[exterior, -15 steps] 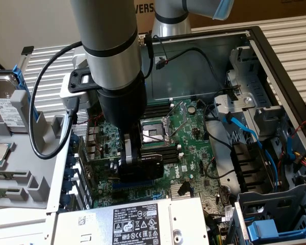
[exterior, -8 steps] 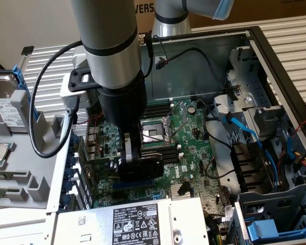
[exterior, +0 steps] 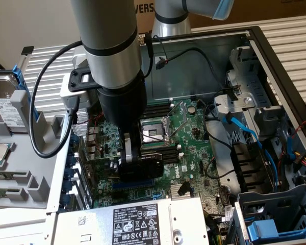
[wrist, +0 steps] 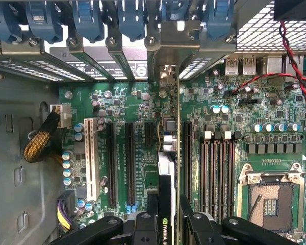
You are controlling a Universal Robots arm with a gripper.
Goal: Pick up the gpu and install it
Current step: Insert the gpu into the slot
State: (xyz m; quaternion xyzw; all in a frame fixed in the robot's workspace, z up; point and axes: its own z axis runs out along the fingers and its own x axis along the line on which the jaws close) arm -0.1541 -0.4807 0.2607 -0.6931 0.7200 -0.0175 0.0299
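Inspection from the remote station.

**Gripper:** the gripper (exterior: 136, 159) is down inside the open case, over the motherboard (exterior: 194, 138). In the wrist view its two black fingers (wrist: 152, 220) are drawn partway in and clamped on the gpu (wrist: 166, 178), one on the shroud face and one on the board face.

**Task item:** the gpu stands on edge between the fingers, its long side running toward the rear bracket openings (wrist: 166, 71). I cannot tell whether its lower edge is in a slot.

**Clearances, wrist view:**
- On the shroud side, two long black expansion slots (wrist: 129, 163) and a white slot (wrist: 89, 158) lie bare, with open board between them.
- On the board side, a long black slot lies just beside the card's thin green edge, with the memory slots (wrist: 217, 168) next past it.
- Blue clips (wrist: 132, 18) line the rear edge of the case.

**Clearances, exterior view:**
- The memory slots lie just beside the card's far side, with the processor socket beyond them.
- The power supply (exterior: 137, 222) edge is near on the camera side, with a blue slot exposed between them.
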